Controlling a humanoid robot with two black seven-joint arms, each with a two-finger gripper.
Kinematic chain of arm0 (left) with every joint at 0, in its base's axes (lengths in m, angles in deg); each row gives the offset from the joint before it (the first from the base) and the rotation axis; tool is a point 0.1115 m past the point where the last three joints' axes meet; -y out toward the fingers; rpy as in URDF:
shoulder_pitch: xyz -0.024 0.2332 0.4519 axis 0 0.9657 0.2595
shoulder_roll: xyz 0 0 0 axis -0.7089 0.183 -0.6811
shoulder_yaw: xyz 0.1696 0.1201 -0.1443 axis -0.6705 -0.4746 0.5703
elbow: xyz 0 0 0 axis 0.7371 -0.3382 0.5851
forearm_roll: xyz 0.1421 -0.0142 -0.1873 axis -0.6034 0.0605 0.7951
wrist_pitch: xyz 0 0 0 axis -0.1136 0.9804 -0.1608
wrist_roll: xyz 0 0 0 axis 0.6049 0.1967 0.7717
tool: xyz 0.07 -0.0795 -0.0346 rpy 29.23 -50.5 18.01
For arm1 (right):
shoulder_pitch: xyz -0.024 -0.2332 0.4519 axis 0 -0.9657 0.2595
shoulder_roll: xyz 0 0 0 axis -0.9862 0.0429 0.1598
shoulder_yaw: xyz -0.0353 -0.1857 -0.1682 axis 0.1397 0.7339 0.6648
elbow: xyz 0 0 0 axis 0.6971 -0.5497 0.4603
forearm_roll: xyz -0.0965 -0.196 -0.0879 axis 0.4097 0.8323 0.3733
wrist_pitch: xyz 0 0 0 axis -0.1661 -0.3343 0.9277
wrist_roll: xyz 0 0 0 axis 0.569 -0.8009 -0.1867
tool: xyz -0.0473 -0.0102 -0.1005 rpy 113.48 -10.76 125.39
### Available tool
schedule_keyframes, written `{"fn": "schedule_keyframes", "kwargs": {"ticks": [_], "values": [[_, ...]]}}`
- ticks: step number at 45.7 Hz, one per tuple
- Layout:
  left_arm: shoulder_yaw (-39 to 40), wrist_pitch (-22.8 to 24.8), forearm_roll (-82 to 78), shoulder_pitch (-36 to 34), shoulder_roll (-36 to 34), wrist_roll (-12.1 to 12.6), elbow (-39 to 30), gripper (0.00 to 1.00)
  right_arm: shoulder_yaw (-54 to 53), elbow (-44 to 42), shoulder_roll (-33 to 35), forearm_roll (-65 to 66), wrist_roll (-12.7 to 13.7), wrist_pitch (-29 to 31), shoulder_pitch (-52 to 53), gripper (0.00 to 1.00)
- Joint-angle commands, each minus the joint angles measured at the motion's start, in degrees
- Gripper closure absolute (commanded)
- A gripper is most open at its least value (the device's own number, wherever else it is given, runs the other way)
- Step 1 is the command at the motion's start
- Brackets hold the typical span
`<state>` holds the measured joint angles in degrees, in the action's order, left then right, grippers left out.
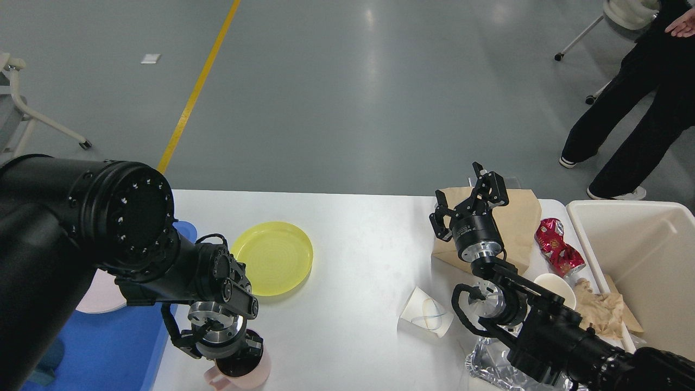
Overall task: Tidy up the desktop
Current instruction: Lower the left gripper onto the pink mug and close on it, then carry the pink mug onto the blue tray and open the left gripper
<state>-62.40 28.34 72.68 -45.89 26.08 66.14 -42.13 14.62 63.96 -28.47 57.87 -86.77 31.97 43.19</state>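
- Right end effector [468, 202] hung over the brown paper bag [516, 228] at the white worktop's [353, 244] far side, fingers spread, gripping nothing
- Crushed red can [558, 247] lay just to its right, beige bin [646, 260] beyond
- Left end effector [234, 355] reached down into a pink cup [255, 372]; its fingers couldn't be made out
- Yellow plate [274, 258] sat beyond it

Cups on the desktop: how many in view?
3. A flattened paper cone cup at center-front, a white paper cup behind the right arm, a pink cup under the left gripper. More may be hidden.
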Motion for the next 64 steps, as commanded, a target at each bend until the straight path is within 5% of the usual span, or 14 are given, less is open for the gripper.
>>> {"fn": "schedule_keyframes", "kwargs": {"ticks": [1, 20, 31, 38, 44, 54, 64], "values": [[-0.04, -0.85, -0.65, -0.13, -0.09, -0.06, -0.01, 1.0, 0.0, 0.0, 0.0, 0.0, 0.0, 0.0, 0.0, 0.0], [-0.04, 1.43, -7.95, -3.11, -1.23, 0.03, -0.53, 1.0, 0.0, 0.0, 0.0, 0.0, 0.0, 0.0, 0.0, 0.0], [0.66, 18.38, -7.95, -14.53, -7.38, -0.06, -0.54, 1.0, 0.0, 0.0, 0.0, 0.0, 0.0, 0.0, 0.0, 0.0], [0.31, 33.75, -7.86, -23.76, -13.87, -0.15, -0.54, 1.0, 0.0, 0.0, 0.0, 0.0, 0.0, 0.0, 0.0, 0.0], [-1.27, 40.37, -8.03, -28.78, -17.84, -0.06, -0.53, 1.0, 0.0, -0.09, 0.0, 0.0, 0.0, 0.0, 0.0, 0.0], [-9.09, 36.16, -9.87, -26.42, -21.79, -0.15, -0.54, 1.0, 0.0, 0.0, 0.0, 0.0, 0.0, 0.0, 0.0, 0.0], [-8.92, 21.84, -21.21, -17.02, -31.63, -0.06, -0.54, 1.0, 0.0, -0.09, 0.0, 0.0, 0.0, 0.0, 0.0, 0.0]]}}
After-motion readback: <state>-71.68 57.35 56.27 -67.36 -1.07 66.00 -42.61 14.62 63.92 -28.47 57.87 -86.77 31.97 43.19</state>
